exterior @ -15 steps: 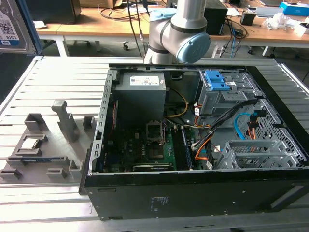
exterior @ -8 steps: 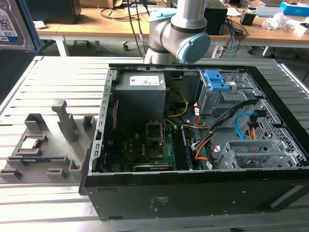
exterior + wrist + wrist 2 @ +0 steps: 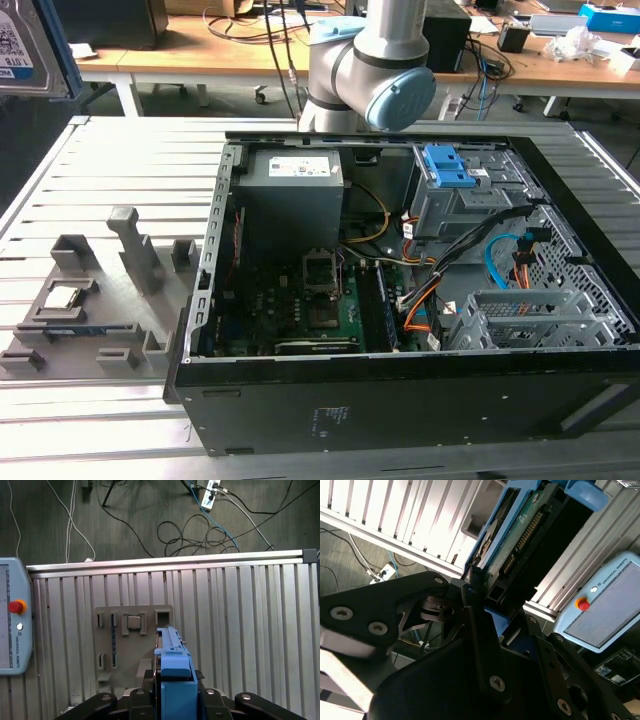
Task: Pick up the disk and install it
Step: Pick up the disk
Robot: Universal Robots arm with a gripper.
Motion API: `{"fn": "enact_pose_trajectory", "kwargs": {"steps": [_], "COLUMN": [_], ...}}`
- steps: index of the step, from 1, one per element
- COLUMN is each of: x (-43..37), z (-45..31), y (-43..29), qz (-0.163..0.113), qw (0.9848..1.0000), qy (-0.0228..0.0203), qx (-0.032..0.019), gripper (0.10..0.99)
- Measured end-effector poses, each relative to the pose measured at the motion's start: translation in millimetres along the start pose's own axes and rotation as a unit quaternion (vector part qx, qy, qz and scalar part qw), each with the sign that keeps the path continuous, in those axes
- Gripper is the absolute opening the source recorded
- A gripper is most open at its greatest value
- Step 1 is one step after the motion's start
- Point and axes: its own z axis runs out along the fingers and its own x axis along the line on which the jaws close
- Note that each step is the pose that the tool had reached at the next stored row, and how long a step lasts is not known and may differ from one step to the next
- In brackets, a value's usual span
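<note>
I see a ribbed aluminium table [image 3: 120, 160]. On it rest an open computer case [image 3: 400, 400] and, just beside it, a grey fixture tray [image 3: 100, 300].

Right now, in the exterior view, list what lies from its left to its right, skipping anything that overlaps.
The disk at the exterior view's left edge → the grey fixture's upright post → power supply in the open computer case → blue-latched drive cage.
</note>
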Motion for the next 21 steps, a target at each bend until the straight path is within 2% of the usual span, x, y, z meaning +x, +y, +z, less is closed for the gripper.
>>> {"fn": "enact_pose_trajectory", "kwargs": {"steps": [21], "x": [0.0], "z": [-18.8], "y": [-1.8], "qz": [0.0], "qw": [1.0], "qy": [0.0001], "qx": [-0.0016], "gripper": [0.369]}}
